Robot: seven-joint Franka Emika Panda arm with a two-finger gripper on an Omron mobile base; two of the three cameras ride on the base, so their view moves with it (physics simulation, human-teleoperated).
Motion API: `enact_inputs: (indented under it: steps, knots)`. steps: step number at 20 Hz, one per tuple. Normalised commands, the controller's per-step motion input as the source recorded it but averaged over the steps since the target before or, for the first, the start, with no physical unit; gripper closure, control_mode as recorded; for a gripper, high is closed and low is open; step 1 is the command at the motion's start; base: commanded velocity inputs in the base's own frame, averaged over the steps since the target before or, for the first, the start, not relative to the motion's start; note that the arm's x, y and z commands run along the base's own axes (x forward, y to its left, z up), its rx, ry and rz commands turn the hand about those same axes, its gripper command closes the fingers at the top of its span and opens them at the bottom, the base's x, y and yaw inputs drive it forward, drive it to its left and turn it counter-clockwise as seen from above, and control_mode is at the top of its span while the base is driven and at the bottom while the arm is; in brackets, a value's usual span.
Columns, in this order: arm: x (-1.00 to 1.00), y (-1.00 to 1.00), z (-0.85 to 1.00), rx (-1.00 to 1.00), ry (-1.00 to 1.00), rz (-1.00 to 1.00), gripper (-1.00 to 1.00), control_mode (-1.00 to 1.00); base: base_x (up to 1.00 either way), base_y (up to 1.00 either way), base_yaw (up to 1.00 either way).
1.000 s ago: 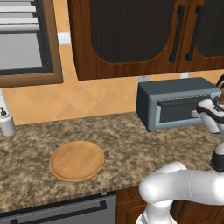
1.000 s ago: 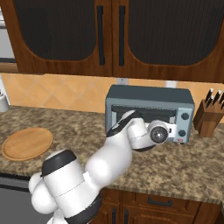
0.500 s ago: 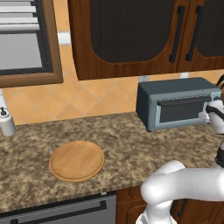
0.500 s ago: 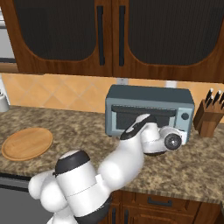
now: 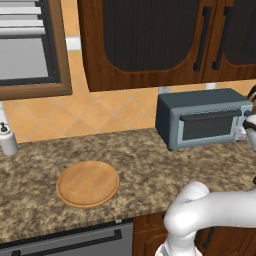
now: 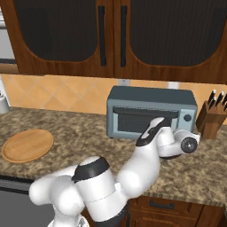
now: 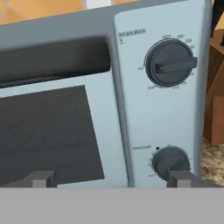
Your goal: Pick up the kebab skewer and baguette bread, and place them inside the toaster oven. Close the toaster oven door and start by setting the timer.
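The blue-grey toaster oven (image 6: 150, 113) stands at the back of the counter. Its door (image 7: 48, 131) is shut, with the bar handle (image 7: 52, 59) across the top. My gripper (image 7: 111, 179) is open and holds nothing, close in front of the oven's right end. The right fingertip (image 7: 181, 177) sits just before the lower knob (image 7: 170, 161). The left fingertip is before the door glass. The upper knob (image 7: 169, 63) is higher on the same panel. The kebab skewer and baguette bread are out of view.
A round wooden plate (image 5: 88, 183) lies bare on the granite counter, left of the oven (image 5: 202, 117). A wooden knife block (image 6: 213, 117) stands right beside the oven. A small white bottle (image 5: 7, 140) is at the far left. Dark cabinets hang above.
My hand has swung right along the oven front, from before the door to the knob panel. The jaws stayed open. The oven and plate have not moved.
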Motion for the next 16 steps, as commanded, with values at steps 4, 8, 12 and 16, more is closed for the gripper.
enact_inputs:
  steps: [4,8,12,16]
  knots:
    - [0.16,-0.30,-0.02,0.00,-0.05,0.02,-1.00,-1.00,0.00,0.00,0.00]
    - [0.00,-0.29,-0.18,0.00,-0.08,0.09,-1.00,-1.00,0.00,0.00,0.00]
    - [0.00,-0.25,-0.17,0.00,-0.08,0.11,-1.00,-1.00,0.00,0.00,0.00]
    - [0.00,-0.17,-0.10,0.00,-0.02,0.13,-1.00,-1.00,0.00,0.00,0.00]
